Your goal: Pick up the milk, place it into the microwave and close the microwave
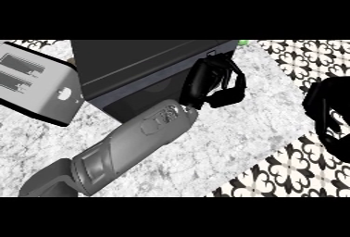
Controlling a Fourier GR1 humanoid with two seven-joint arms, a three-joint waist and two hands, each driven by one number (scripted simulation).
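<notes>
The black microwave (147, 60) stands at the top middle, its dark front face turned toward me and showing no gap. My left forearm comes up from the lower left. My left hand (213, 83) rests against the microwave's front right corner, fingers curled, with nothing visible inside them. No milk carton shows anywhere in view. My right hand (329, 115) sits at the right edge over the patterned tiles, partly cut off, its fingers loosely bent and apart with nothing in them.
A silver toaster (37, 85) with two slots lies at the upper left beside the microwave. A small green object (243, 42) peeks out behind the microwave's top right corner. Marbled counter (226, 143) extends in front, ending at patterned tiles (287, 171).
</notes>
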